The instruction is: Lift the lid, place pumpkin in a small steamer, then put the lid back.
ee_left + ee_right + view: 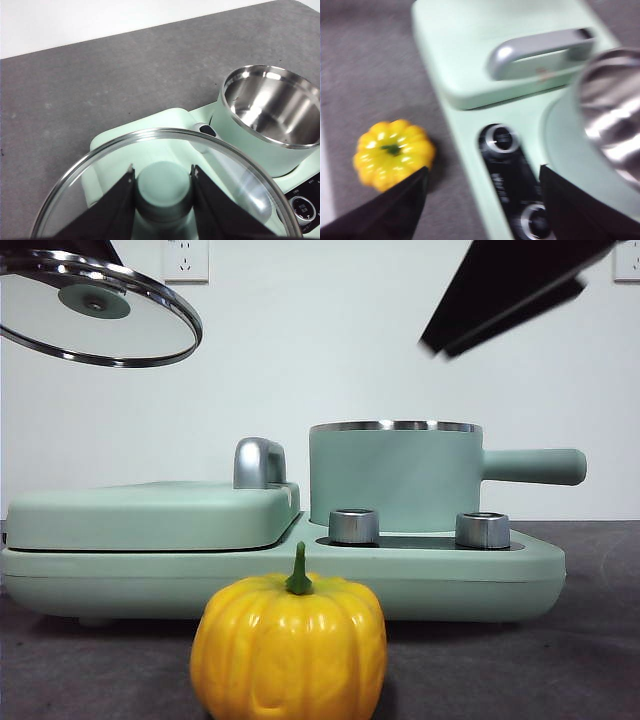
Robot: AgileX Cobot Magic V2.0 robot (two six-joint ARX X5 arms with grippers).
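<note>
L claw clenched on lid knob, held aloft. R claw open above appliance; small steamer uncovered.

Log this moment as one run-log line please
left gripper: shut on lid knob, held aloft | right gripper: open, above appliance | small steamer: uncovered, empty | pumpkin: on table

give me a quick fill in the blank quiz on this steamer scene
1. The left gripper holds the round clear glass lid by its mint-green ____.
2. The mint-green cylindrical small steamer with the chrome rim is ____ inside.
3. The glossy yellow-orange ribbed pumpkin sits on the grey ____.
4. The right gripper has its jaws ____.

Missing words: knob; empty; table; open
</note>
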